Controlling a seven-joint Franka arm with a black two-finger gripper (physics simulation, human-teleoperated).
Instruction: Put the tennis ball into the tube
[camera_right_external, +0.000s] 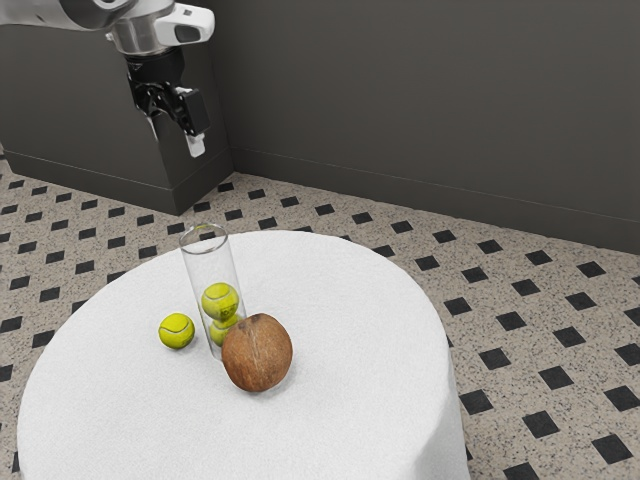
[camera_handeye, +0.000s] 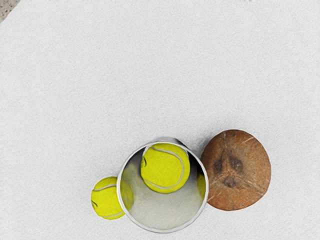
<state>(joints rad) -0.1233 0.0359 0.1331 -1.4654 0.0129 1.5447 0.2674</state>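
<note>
Gripper (camera_right_external: 176, 142): fingers spread wide, high above the table
Loose tennis ball (camera_right_external: 177, 331): on the white tablecloth (camera_right_external: 360, 350), outside the tube (camera_right_external: 211, 265), just beside it
Tube: transparent, upright, two tennis balls (camera_right_external: 220, 301) inside, one above the other
Coconut (camera_right_external: 257, 353): brown, just beside the tube, across from the loose ball

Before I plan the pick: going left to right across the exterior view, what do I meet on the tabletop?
Loose tennis ball → clear tube with two tennis balls inside → coconut.
</note>
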